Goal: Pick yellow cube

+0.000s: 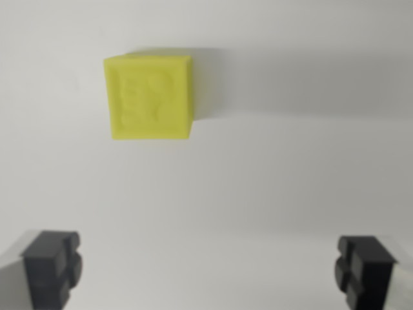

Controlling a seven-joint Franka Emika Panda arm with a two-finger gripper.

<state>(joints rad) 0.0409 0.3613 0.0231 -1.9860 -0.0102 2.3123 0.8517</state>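
The yellow cube (149, 97) sits alone on the pale white desk (271, 187), up in the upper part of the wrist view and a little toward the wrist view's left; its top face is turned to the camera and carries a faint raised pattern, too blurred to read; a narrow strip of its side face shows along the right edge, slightly darker; a soft grey shadow spreads from the cube toward the wrist view's right across the desk.

The claw (208, 268) hangs at the bottom of the view with its two dark fingers spread wide, one finger (53, 263) in the lower left corner and the other in the lower right corner; nothing lies between them but bare desk; the fingertips look blocky and black, with pale translucent parts just outside them at the edges of the frame.

The cube is well apart from both fingers, lying beyond them and closer in line to the middle of the gap than to the left-hand one; it touches nothing but the desk.
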